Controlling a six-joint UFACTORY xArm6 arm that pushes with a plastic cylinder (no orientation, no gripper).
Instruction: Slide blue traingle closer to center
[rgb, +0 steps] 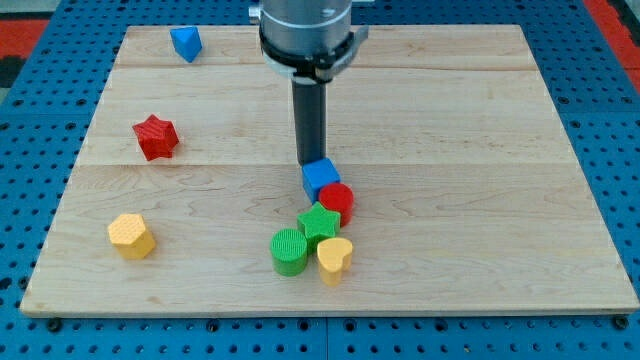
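The blue triangle (186, 43) sits near the board's top left corner. My tip (309, 163) is near the board's middle, far right of and below the triangle. It stands just above the top edge of a blue cube (320, 179), touching or nearly touching it. Below the cube, a red cylinder (337, 201), a green star (320, 223), a green cylinder (289, 250) and a yellow heart (335, 256) form a tight cluster.
A red star (155, 137) lies at the left, and a yellow hexagon (131, 236) at the lower left. The wooden board (480, 150) rests on a blue pegboard surface (20, 180).
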